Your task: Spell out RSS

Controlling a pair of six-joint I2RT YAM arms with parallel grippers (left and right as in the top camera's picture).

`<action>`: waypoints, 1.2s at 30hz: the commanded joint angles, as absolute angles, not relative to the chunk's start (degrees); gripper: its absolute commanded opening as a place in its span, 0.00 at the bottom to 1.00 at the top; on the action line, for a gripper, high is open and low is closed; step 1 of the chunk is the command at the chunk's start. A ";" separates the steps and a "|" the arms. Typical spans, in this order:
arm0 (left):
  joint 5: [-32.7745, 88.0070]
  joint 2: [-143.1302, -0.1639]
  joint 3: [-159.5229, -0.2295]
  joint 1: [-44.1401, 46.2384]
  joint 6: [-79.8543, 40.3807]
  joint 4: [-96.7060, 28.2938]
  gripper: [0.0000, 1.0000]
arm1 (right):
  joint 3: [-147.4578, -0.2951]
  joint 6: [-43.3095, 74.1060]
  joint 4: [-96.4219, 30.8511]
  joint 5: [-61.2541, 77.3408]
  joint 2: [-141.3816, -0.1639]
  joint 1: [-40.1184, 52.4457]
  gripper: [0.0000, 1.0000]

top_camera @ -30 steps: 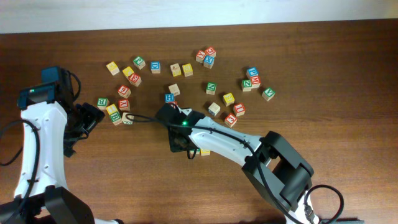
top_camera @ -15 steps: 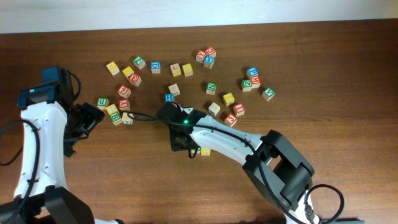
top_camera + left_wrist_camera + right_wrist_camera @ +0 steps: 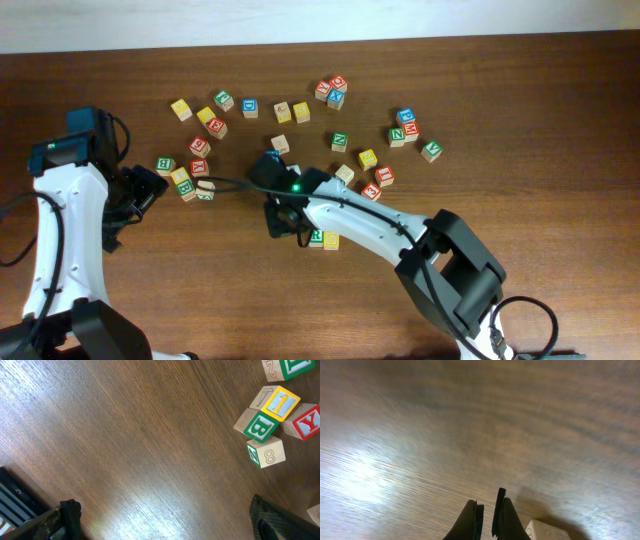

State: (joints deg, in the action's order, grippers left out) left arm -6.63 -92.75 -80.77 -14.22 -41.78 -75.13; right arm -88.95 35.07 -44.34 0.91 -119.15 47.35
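The brown counter (image 3: 520, 120) is carrying everything here. The right arm (image 3: 370, 225) is stretching across its middle, and the left arm (image 3: 60, 220) is standing off at the far left.

The right tool (image 3: 283, 218) is hovering just beside the row, jaws pinched together on nothing. The left tool (image 3: 145, 190) is gaping wide and empty (idling, by the look of it).

Now the word: the green R cube (image 3: 316, 238) is sitting on open wood below the scattered cubes (image 3: 340, 141), touching the yellow cube (image 3: 331, 241) on its right. I'm judging two letters down, with the last S outstanding. The next move is calling for the right tool to open, lift another yellow cube from the scatter and set it against the yellow one's free side.

Only the overhead is giving us the row. The right wrist is offering just closed fingertips (image 3: 471, 517) and a pale cube corner (image 3: 547, 531). The left wrist is reading B, 8 and Y crisply on the left cluster (image 3: 260, 425).
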 commanded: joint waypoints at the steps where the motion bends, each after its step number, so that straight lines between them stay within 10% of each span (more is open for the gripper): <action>1: -6.87 -93.06 -80.51 -14.41 -41.30 -75.07 0.99 | -91.53 33.87 -46.70 -0.67 -117.25 43.99 0.04; 36: -6.87 -93.06 -80.51 -14.41 -41.30 -75.05 0.99 | -84.31 33.82 -49.28 3.03 -117.80 41.78 0.04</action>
